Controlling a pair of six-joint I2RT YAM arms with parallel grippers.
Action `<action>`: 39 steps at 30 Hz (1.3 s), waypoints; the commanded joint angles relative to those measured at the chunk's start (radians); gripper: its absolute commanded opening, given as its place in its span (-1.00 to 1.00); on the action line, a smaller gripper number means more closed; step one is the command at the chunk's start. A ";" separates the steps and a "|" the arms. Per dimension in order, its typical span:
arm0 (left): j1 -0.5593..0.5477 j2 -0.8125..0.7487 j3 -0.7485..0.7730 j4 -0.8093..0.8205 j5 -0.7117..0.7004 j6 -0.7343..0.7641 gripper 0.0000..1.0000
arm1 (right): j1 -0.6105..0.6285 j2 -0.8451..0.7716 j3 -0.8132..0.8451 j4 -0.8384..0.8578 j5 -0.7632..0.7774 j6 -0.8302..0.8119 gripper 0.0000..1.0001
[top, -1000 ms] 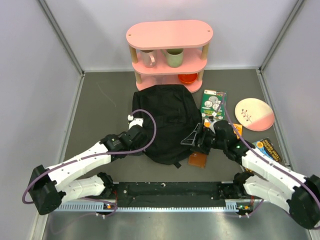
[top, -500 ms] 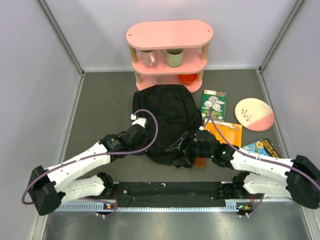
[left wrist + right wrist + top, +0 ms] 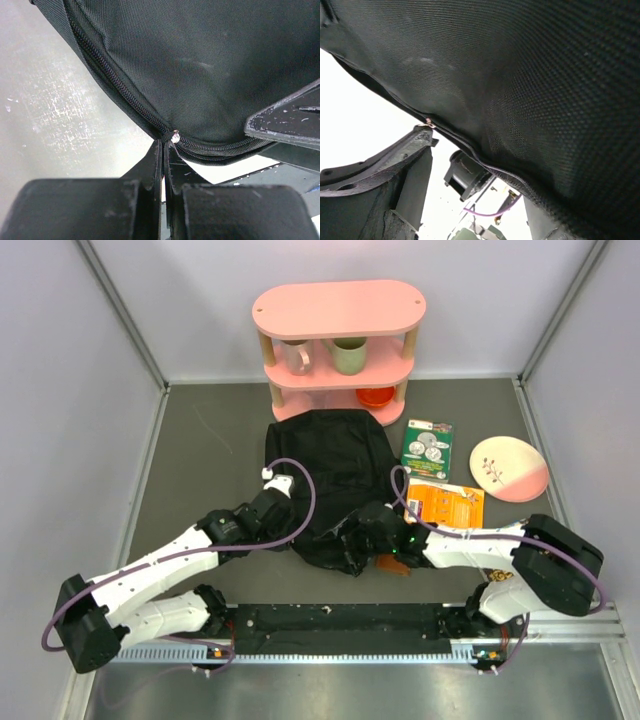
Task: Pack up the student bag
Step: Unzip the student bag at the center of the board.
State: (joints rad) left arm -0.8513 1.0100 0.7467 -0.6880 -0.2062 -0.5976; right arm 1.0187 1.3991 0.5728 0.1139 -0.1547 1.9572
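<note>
Top view: the student bag point(image 3: 330, 465) lies flat in the middle of the table point(image 3: 210, 460), just near of the pink shelf point(image 3: 338, 310), with a brown wallet point(image 3: 393, 563) at its near right corner. The left arm stretches from its base in toward the middle of the table, elbow low, and sets the left gripper point(image 3: 298, 525) at the bag's near left edge. The right arm lies folded low across the table and reaches left, so the right gripper point(image 3: 348, 540) sits at the bag's near edge, close to the left one.

Left wrist view: the two fingers point(image 3: 150, 170) are pressed flat together, their tips at the bag's zip line, right beside a small metal zip pull point(image 3: 175, 134). Whether anything is pinched between them cannot be told. One finger of the right gripper point(image 3: 290, 120) shows at the right, over the bag's fabric.

Right wrist view: black fabric fills the frame. One finger point(image 3: 405, 170) stands at the near left, its tip at the zip seam. The other shows only at the near right corner. The jaws stand wide apart on either side of the bag's edge, closed on nothing.
</note>
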 commanded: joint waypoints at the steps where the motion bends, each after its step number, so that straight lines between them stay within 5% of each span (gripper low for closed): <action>1: 0.003 -0.019 0.017 0.047 -0.002 0.018 -1.00 | 0.017 0.020 0.068 0.010 0.092 0.065 0.13; 3: 0.003 -0.021 0.020 0.050 -0.002 0.019 -1.00 | 0.014 0.044 0.053 0.039 0.101 0.074 -0.30; 4: 0.004 -0.024 0.022 0.051 -0.005 0.021 -1.00 | 0.014 0.052 0.047 0.073 0.098 0.075 -0.74; 7: 0.003 -0.024 0.033 0.035 -0.032 0.024 -1.00 | 0.012 0.074 0.036 0.089 0.072 0.063 -1.00; 20: 0.043 0.001 0.080 -0.051 -0.124 0.025 -1.00 | 0.012 -0.041 -0.021 -0.006 0.106 -0.096 -1.00; 27: 0.243 0.022 0.080 -0.055 -0.141 0.033 -1.00 | 0.011 -0.092 -0.063 0.012 0.101 -0.158 -1.00; 39: 0.385 0.187 0.259 0.035 -0.145 0.165 -1.00 | 0.009 -0.032 -0.036 0.084 0.017 -0.213 -1.00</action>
State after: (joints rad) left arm -0.5072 1.1908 0.9325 -0.7071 -0.2703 -0.5064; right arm 1.0248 1.3479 0.5293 0.1993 -0.1104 1.7947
